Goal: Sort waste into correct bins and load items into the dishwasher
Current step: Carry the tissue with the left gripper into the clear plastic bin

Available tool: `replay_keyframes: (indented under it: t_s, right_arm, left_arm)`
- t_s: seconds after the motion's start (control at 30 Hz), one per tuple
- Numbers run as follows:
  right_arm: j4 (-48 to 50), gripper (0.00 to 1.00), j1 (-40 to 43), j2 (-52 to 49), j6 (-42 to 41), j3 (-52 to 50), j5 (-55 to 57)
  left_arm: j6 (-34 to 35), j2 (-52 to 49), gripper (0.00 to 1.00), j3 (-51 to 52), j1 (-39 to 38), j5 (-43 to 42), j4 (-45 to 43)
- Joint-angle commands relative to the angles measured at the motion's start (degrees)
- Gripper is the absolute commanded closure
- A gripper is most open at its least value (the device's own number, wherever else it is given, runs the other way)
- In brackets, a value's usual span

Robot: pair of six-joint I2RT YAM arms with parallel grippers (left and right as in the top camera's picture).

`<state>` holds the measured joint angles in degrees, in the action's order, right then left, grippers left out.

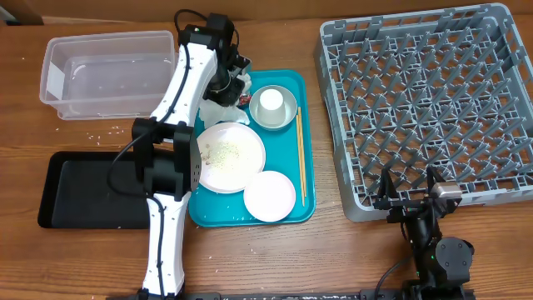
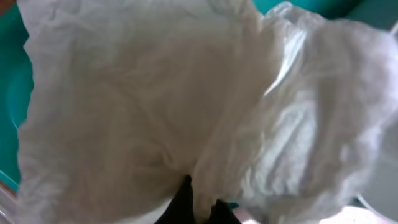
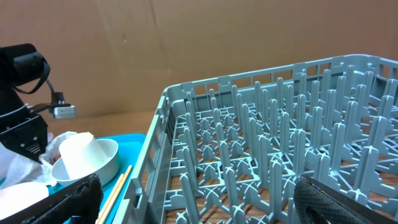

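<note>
My left gripper (image 1: 226, 83) is down at the back left of the teal tray on the crumpled white napkin (image 1: 215, 109). In the left wrist view the napkin (image 2: 155, 93) fills the picture and the fingertips (image 2: 200, 205) pinch a fold of it. A small red wrapper (image 1: 244, 97) lies beside it. The white cup (image 1: 271, 102) sits in the metal bowl (image 1: 287, 115). The plate (image 1: 226, 156) holds rice grains. The smaller dish (image 1: 269, 196) and the chopsticks (image 1: 300, 154) lie on the teal tray. My right gripper (image 1: 412, 200) is open and empty at the front edge of the grey dish rack (image 1: 433, 104).
The clear tub (image 1: 108, 73) stands at the back left and the black tray (image 1: 83, 190) at the front left. The teal tray (image 1: 308, 83) lies between them and the rack. Rice crumbs lie scattered on the wood by the tub. The right wrist view shows the rack (image 3: 280, 155), the cup (image 3: 78, 155) and the chopsticks (image 3: 115, 193).
</note>
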<state>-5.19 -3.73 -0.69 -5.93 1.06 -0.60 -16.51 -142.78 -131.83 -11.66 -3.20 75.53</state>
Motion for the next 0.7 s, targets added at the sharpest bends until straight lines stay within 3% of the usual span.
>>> replay_keyframes:
  t_s: [0.0,0.23,0.47,0.67]
  right_arm:
    - [0.3,0.00,0.4,0.5,0.3,-0.6,0.5]
    - [0.3,0.00,0.4,0.5,0.3,-0.6,0.5]
    - [0.3,0.00,0.4,0.5,0.3,-0.6,0.5]
    - [0.3,0.00,0.4,0.5,0.3,-0.6,0.5]
  left_arm:
    - [3.6,-0.6,0.96,-3.7,-0.4,-0.9,2.8]
    - [9.6,1.4,0.96,-19.4,-0.2,-0.6,12.5]
    - [13.8,4.2,0.96,-30.0,2.2,-0.2,14.3]
    - [25.0,4.5,0.96,-33.1,7.1,11.4,12.5]
